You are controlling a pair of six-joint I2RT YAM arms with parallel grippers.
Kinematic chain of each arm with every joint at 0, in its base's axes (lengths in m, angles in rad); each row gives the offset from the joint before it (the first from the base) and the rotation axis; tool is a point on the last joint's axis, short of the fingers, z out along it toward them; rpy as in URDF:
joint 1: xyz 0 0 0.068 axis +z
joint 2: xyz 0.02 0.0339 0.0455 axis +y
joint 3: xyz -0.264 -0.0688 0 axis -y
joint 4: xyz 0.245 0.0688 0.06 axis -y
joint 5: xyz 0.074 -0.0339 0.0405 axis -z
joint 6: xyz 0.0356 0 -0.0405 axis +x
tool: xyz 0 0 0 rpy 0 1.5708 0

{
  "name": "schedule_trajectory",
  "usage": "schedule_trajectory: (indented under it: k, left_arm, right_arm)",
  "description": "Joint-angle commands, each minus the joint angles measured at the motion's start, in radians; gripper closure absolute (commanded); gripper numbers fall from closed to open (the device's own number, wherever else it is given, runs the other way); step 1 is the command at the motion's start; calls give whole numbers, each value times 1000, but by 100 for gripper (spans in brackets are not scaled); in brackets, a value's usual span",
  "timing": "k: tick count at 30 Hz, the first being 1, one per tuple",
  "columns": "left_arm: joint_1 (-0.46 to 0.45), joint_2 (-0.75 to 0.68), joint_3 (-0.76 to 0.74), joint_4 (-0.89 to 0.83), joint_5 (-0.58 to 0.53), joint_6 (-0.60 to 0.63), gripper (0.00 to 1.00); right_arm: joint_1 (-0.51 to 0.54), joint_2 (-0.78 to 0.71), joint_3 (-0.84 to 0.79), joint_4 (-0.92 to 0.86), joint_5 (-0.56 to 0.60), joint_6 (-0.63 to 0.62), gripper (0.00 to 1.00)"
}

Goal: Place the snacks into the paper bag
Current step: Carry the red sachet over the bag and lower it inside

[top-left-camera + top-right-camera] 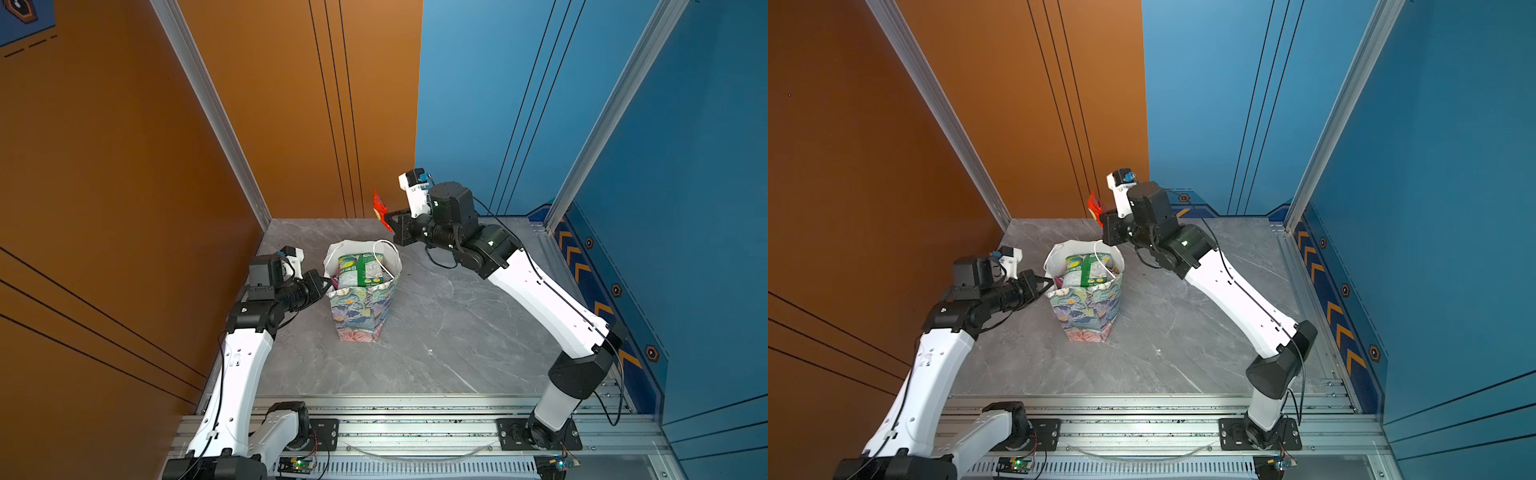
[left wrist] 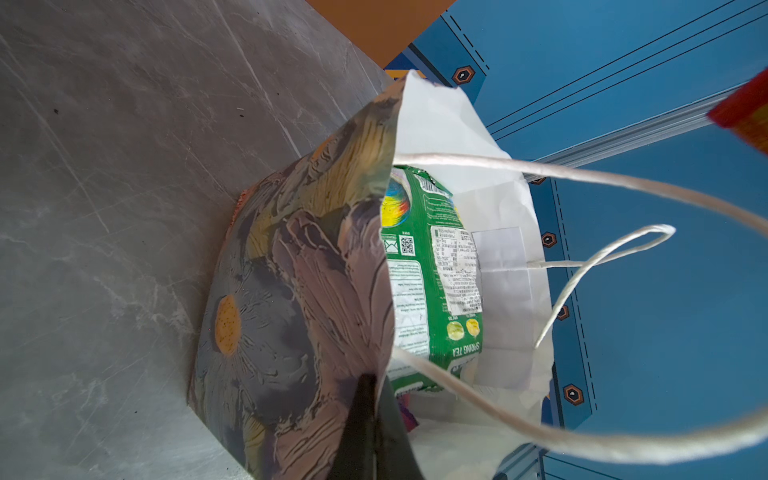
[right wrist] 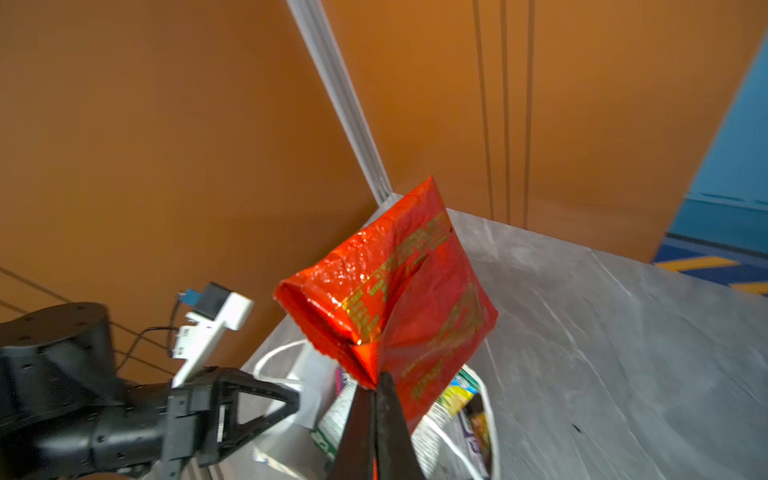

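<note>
The grey marbled tabletop (image 1: 457, 332) carries the paper bag (image 1: 361, 307), upright near its middle, mouth open and white inside. The bag holds a large green packet (image 1: 358, 270) on end against its far wall, with a sliver of purple packet (image 2: 409, 415) lower down. Above and just beyond the bag's far rim, clear of it, hangs the small red packet (image 3: 395, 299), apparently the only snack outside. It looks light, glossy and crinkly, so it will flex and may slip or swing. A grip on the sealed edge, as now, seems soundest, and it should go in narrow edge first beside the green one. The right pincer (image 3: 376, 382) is pressed together on that packet's lower corner. The left pincer (image 2: 368, 415) is closed on the bag's near wall at the rim, one finger inside and one outside, which holds the thin paper taut. The thin white cord handles (image 2: 582, 266) loop across the mouth and could snag the packet.
</note>
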Motion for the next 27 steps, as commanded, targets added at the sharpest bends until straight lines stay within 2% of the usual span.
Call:
schedule_trajectory:
  k: [1,5,15,27]
  left_arm:
    - [-11,13,16,-1,10,2,98]
    - [-12,17,15,-1,11,4,98]
    - [-11,17,16,-1,12,7,98]
    - [-11,14,48,-1,11,5,98]
  right_arm:
    - [29,67,128,-87,-70,-80,100]
    - [53,138,226,-137,-107,-92,100]
    - [73,154,177,-188,-114,-99,100]
    - [69,139,61,-253,17,-137,100]
